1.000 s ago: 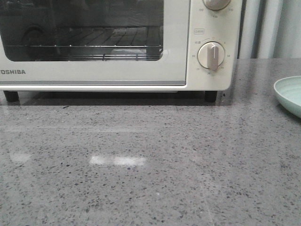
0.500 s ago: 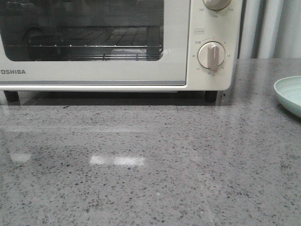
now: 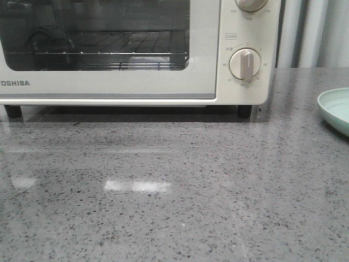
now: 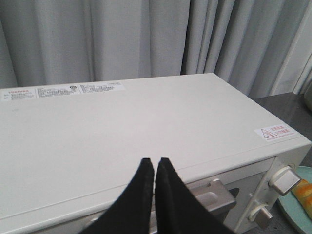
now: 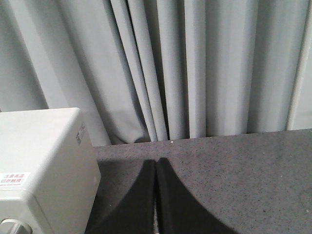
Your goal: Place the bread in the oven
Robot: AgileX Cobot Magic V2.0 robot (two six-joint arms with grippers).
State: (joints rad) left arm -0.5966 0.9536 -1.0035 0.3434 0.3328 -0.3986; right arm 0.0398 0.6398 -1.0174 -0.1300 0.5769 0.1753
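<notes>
The cream-white Toshiba oven [image 3: 136,82] stands at the back of the grey counter, its glass door closed, the wire rack showing behind the window. In the left wrist view my left gripper [image 4: 154,162] is shut and empty, high above the oven's top [image 4: 122,131], over the door handle [image 4: 214,197]. A sliver of the orange-striped bread [image 4: 303,192] lies on a pale green plate [image 4: 292,214] right of the oven. My right gripper [image 5: 156,162] is shut and empty, above the counter to the right of the oven [image 5: 39,161]. Neither gripper shows in the front view.
The pale green plate's rim [image 3: 335,112] sits at the counter's right edge in the front view. Two beige dials [image 3: 245,64] are on the oven's right panel. Grey curtains [image 5: 195,63] hang behind the counter.
The reflections in the oven's glass window shift slightly; nothing else on the counter moves.
</notes>
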